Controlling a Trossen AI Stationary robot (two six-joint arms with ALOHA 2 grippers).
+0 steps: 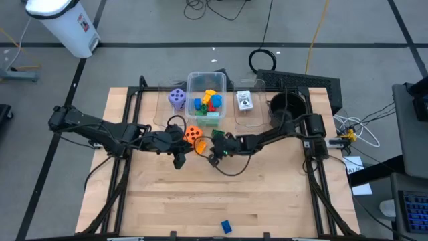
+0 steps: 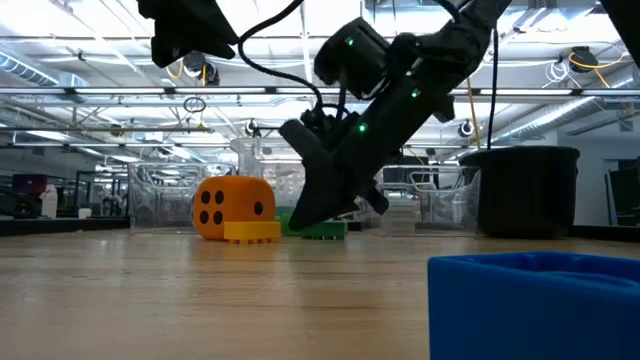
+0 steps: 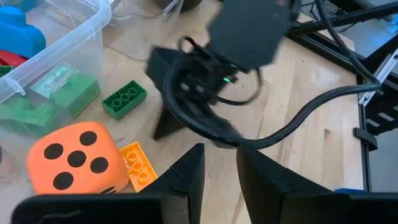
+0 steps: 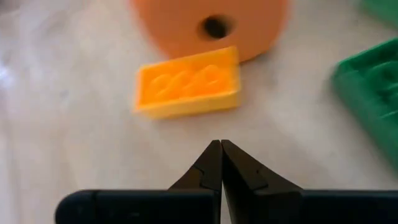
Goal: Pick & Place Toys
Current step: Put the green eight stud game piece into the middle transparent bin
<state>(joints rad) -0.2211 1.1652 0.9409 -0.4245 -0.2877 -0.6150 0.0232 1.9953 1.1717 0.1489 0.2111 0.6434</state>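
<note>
- High view: both arms reach to the middle of the wooden table [image 1: 200, 194], their grippers nearly meeting just in front of the clear plastic tub [image 1: 191, 90].
- The right gripper [image 1: 215, 156] is pressed fully together and holds nothing; in the low view its tip [image 2: 305, 215] points down at the tabletop.
- In the right wrist view the closed fingers [image 4: 211, 163] aim at a small yellow block [image 4: 188, 82] lying flat on the wood, close ahead but not touched.
- The yellow block lies against the orange dotted die [image 1: 193, 134], which stands on the table between the two grippers.
- A green block [image 3: 124, 99] lies flat on the table near the die and just beside the tub wall.
- The left gripper [image 1: 179, 159] hangs above the table with its fingers [image 3: 186, 177] spread only a narrow gap, nothing between them.
- Inside the tub lie several blocks [image 1: 208, 104] in red, blue, yellow and green.
- A purple dotted die [image 1: 177, 98] sits left of the tub; a white printed card [image 1: 245, 101] sits to its right.
- A black round pot [image 1: 287, 105] stands further right.
- One blue block [image 1: 226, 227] lies alone near the table's front edge, well apart from the rest.
</note>
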